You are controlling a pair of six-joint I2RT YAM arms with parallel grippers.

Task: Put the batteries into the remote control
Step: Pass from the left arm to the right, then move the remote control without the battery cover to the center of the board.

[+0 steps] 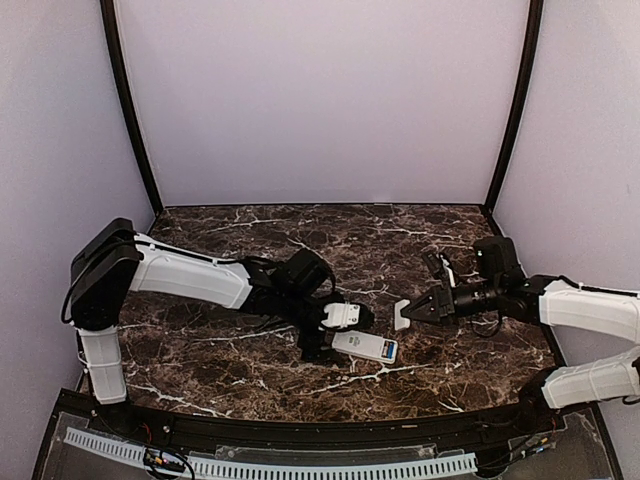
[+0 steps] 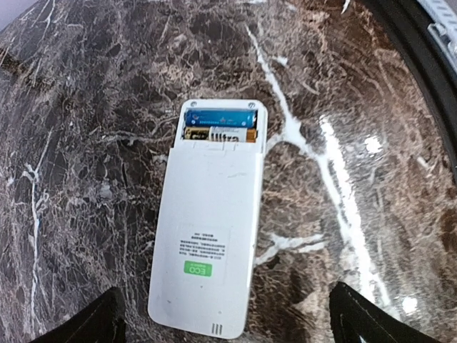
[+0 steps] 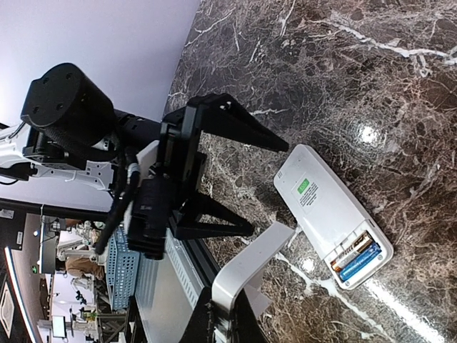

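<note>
Remote control (image 2: pixel 207 236) face-down — green ECO label (image 2: pixel 198 268), batteries (image 2: pixel 220 118) seated, right claw (image 1: pixel 412 310) gripping cover (image 3: pixel 253 268)

remote control (image 1: pixel 365 347) on marble table (image 1: pixel 250 240)

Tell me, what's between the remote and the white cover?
Nothing: only bare marble tabletop separates the remote control from the cover, clearest in the right wrist view.

top: high from near edge, whole table (image 1: pixel 400 230) | left wrist: close over remote (image 2: pixel 207 236) | right wrist: low, sideways, same remote
</note>
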